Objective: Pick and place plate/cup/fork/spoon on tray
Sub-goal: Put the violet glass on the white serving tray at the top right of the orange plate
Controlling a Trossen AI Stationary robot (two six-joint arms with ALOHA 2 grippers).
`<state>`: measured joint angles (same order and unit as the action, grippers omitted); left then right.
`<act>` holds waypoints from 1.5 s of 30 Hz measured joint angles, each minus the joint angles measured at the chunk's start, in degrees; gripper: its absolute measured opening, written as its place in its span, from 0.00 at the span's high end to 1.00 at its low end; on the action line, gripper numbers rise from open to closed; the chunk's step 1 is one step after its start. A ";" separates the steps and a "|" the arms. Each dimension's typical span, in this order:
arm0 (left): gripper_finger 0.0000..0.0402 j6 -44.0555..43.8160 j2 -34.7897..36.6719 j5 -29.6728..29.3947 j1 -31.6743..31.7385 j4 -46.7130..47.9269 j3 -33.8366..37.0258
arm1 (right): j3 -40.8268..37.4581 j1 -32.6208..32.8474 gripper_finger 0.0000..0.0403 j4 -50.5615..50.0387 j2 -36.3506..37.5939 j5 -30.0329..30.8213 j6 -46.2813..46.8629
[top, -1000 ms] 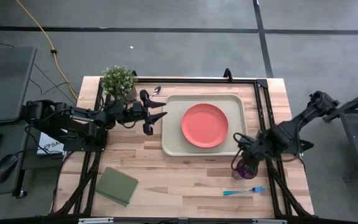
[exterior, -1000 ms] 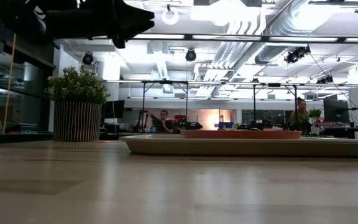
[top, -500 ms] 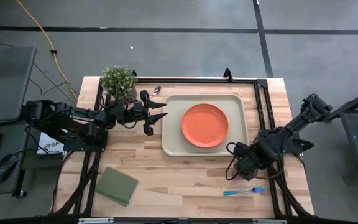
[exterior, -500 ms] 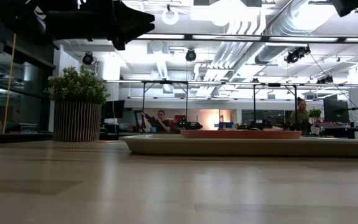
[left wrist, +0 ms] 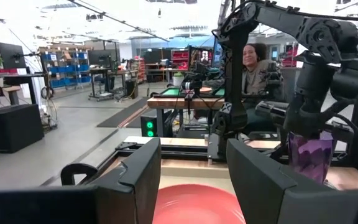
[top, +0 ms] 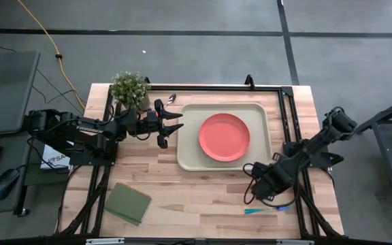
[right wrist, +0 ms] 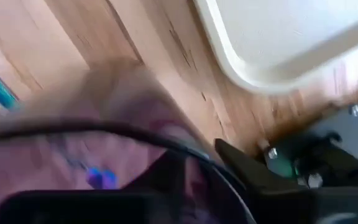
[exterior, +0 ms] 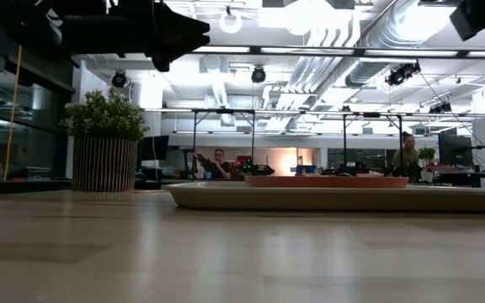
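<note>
1. My right gripper [top: 263,187] is closing on the cup [left wrist: 311,155], still on the table at about five o'clock from the tray [top: 189,160].
2. The plate [top: 224,137] already lies in the tray; the fork [top: 264,210] rests just below the gripper.
3. I judge the cup carry is about to begin; next I swing toward eleven o'clock over the rim and lower it.
4. My left gripper [top: 171,125] waits with fingers spread at the tray's nine o'clock side.

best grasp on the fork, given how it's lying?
Probably top-down, pinching the fork across mid-handle. It lies flat on the table near the front edge, too thin to approach from the side. The right gripper hovers right beside it.
</note>
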<state>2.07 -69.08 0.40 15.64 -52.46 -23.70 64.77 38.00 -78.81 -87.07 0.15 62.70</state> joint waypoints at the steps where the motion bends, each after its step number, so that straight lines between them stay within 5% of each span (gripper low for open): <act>1: 0.59 0.01 0.00 0.00 0.00 -0.01 0.00 | 0.09 0.11 0.89 -0.21 0.36 -1.22 0.29; 3: 0.59 0.01 0.00 0.00 0.02 -0.02 0.00 | 0.16 0.31 0.97 -1.35 1.49 -3.42 0.28; 8: 0.59 0.01 0.00 0.00 0.02 -0.03 0.00 | 4.26 0.24 0.99 -4.43 5.87 -3.46 1.88; 15: 0.59 0.02 0.00 0.00 0.02 -0.03 0.00 | 20.97 -3.85 0.99 -11.10 7.62 14.78 0.27; 21: 0.59 0.01 0.00 -0.02 0.04 -0.05 0.00 | 25.04 -17.57 1.00 -11.33 7.37 31.41 -14.66; 25: 0.59 0.02 0.00 -0.01 0.02 0.45 0.00 | 21.82 -32.24 1.00 -11.23 7.88 35.28 -20.05; 34: 0.59 0.05 -0.01 -0.03 0.07 0.54 0.00 | 7.05 -64.16 1.00 -2.50 17.63 24.15 -30.04; 38: 0.59 0.06 -0.01 -1.14 0.11 0.14 0.00 | 2.29 -72.49 1.00 3.41 21.21 14.00 -31.59; 45: 0.59 0.06 0.00 -2.80 0.13 -0.09 0.00 | -4.58 -80.41 1.00 13.67 18.92 8.35 -33.25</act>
<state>2.13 -69.08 -2.39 15.77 -52.56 -23.70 60.20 -42.41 -65.14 -68.15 8.50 29.46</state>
